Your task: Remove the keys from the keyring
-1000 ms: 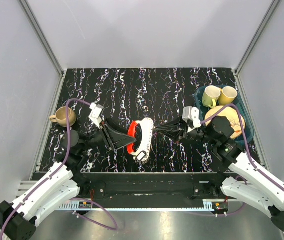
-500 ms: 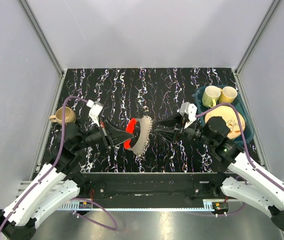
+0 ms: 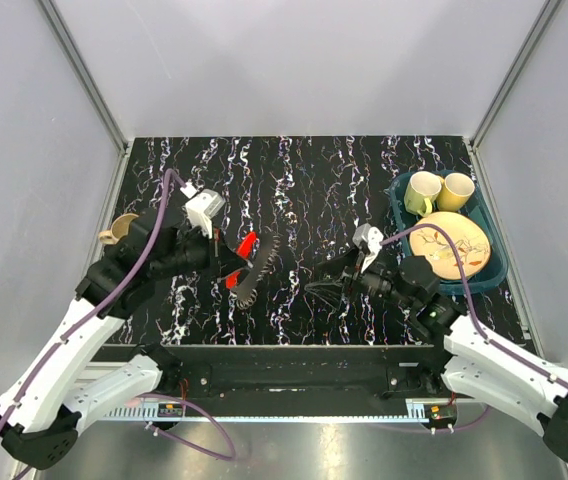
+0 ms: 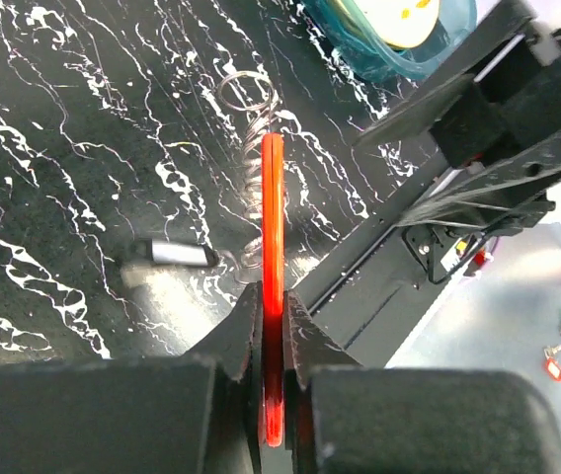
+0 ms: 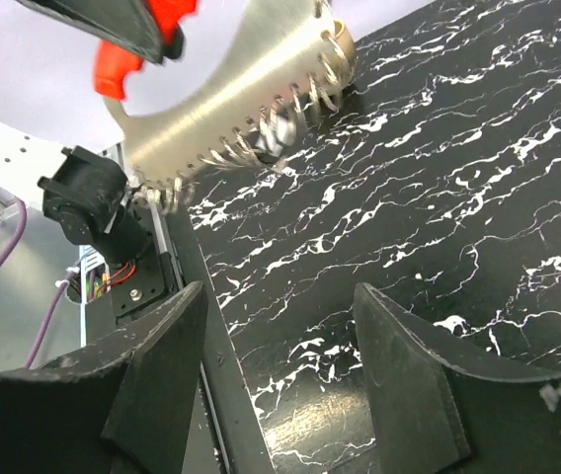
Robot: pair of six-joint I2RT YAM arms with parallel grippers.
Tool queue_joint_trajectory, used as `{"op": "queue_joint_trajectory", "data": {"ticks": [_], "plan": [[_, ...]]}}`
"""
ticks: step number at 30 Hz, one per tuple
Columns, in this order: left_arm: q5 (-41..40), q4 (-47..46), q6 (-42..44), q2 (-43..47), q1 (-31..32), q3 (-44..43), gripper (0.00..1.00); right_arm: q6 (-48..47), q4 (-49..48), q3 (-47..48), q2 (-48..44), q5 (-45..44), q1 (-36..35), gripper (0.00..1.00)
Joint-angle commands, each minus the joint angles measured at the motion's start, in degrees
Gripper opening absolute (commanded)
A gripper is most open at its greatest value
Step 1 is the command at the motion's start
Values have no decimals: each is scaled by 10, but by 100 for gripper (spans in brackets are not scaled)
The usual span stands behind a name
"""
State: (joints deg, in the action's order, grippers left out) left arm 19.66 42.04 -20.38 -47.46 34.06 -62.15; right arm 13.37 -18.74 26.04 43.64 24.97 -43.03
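Observation:
My left gripper [image 4: 273,296] is shut on the bright red elongated piece [image 4: 273,197], which I see edge-on between its jaws. That piece carries a flat silver-grey curved metal part, held up off the table. Thin wire rings, the keyring [image 5: 320,69], run along its edge, and one ring [image 4: 246,91] shows at the far end. From above the bunch [image 3: 256,272] hangs left of centre. My right gripper [image 5: 280,326] stands open and empty over the table, apart from the bunch. A small blurred silver piece [image 4: 167,255] shows left of the rings.
A teal bin [image 3: 404,195] at the right holds two yellow mugs [image 3: 424,190] and a plate [image 3: 451,245]. A brown mug [image 3: 119,228] stands at the left edge behind my left arm. The black rail [image 3: 284,360] runs along the near table edge.
My right gripper has opened, let go of the bunch's edge and moved lower. My left gripper has shut on the red piece and carried the bunch down and left, turning it edge-on.

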Motion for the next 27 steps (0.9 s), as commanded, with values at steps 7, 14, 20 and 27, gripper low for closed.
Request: {"op": "queue_joint_trajectory", "data": {"ticks": [7,14,20,27], "plan": [[67,-16,-51,6,0,-111,0,-41,-242,-17,64,-29,-43,66],[77,-41,-90,11,0,-117,0,-59,-309,12,126,-29,-72,66],[78,-57,-113,12,0,-113,0,-98,-322,39,161,-53,-101,66],[87,-79,-128,17,0,-107,0,-111,-332,64,190,-62,-127,66]]}}
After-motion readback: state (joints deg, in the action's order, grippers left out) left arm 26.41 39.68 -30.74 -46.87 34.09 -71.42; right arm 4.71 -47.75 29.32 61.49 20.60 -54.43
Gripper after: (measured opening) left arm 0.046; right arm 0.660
